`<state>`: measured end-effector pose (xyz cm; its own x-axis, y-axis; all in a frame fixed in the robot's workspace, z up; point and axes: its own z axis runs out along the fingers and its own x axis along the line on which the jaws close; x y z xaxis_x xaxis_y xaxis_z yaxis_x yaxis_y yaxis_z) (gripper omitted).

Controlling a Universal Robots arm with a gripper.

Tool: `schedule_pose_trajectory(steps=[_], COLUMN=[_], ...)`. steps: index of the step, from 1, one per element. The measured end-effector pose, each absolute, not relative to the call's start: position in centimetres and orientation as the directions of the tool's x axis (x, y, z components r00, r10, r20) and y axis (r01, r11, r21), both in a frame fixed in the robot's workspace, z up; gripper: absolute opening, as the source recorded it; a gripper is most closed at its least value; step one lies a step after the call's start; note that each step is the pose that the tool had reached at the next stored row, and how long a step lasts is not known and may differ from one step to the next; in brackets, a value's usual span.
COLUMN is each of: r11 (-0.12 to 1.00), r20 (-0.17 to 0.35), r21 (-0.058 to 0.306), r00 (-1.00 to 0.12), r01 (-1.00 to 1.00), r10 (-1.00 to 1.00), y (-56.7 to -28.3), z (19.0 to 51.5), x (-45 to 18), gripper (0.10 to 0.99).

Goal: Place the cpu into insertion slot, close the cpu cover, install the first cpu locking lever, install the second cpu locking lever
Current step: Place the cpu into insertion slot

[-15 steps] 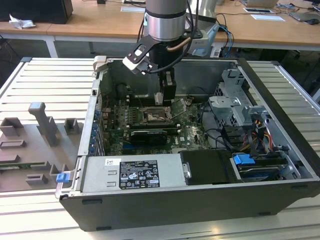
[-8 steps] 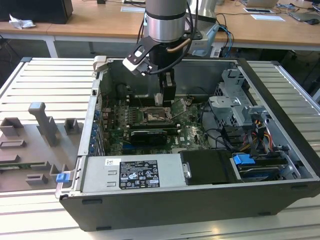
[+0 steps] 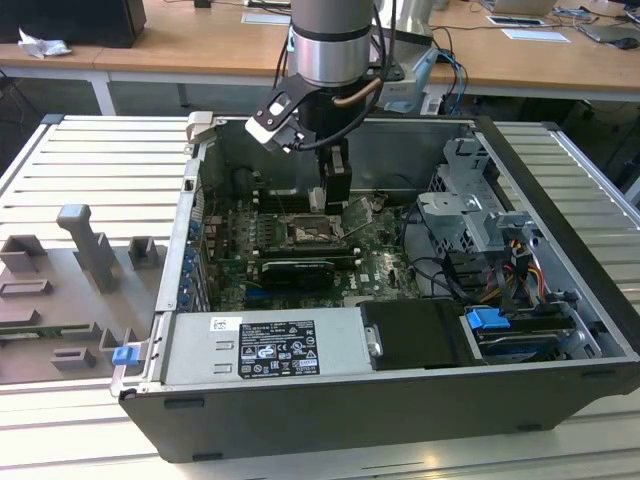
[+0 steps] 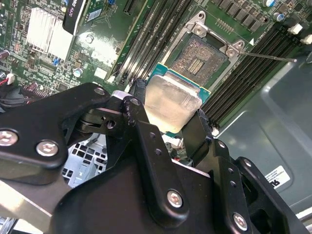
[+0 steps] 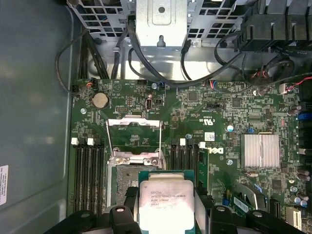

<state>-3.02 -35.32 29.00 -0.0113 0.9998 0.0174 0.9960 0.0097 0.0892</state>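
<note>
In the exterior view, the gripper [image 3: 335,195] is seen hanging inside the open computer case [image 3: 400,420], over the green circuit board [image 3: 385,262] and close above the insertion slot [image 3: 308,232]; what is held cannot be made out there.

In the second wrist view, the cpu [image 4: 170,100] is shown pinched at two opposite edges between the black fingers [image 4: 138,95], its silvery top towards the camera, held above the board. The slot's dark contact field is left uncovered beyond it (a thin locking lever [image 4: 270,57] juts out beside the socket's rim).

In the first wrist view, the cpu cover [image 5: 134,127] is found swung open past the slot. The cpu is seen overlapping the slot's near edge, with long memory slots [image 5: 87,173] lined up on either side.
</note>
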Motion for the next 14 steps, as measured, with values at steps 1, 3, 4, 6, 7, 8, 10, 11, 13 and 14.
schedule_pose_trajectory(steps=[1, 3, 4, 6, 7, 8, 10, 11, 13, 14], r11=[0.010, 0.009, 0.009, 0.009, 0.009, 0.008, 0.005, 0.001, -0.028, -0.032], r20=[0.017, 0.017, 0.018, 0.017, 0.017, 0.017, 0.017, 0.017, 0.017, 0.017], r21=[0.089, 0.089, 0.089, 0.089, 0.089, 0.089, 0.089, 0.089, 0.089, 0.089], r00=[-0.011, -0.011, -0.011, -0.011, -0.010, -0.010, -0.007, -0.002, 0.026, 0.030], r01=[0.996, 0.996, 0.996, 0.996, 0.996, 0.996, 0.996, 0.996, 0.996, 0.996], r10=[1.000, 1.000, 1.000, 1.000, 1.000, 1.000, 1.000, 1.000, 1.000, 0.999], y=[-35.3, -35.3, -35.3, -35.3, -35.3, -35.3, -35.2, -35.2, -35.2, -35.2], z=[29.0, 28.9, 28.9, 28.8, 28.7, 28.4, 28.2, 28.1, 28.0, 27.9], x=[-3.0, -3.0, -3.0, -3.0, -3.0, -3.0, -3.0, -3.0, -3.0, -3.0], gripper=[0.541, 0.541, 0.541, 0.541, 0.541, 0.541, 0.541, 0.541, 0.541, 0.541])
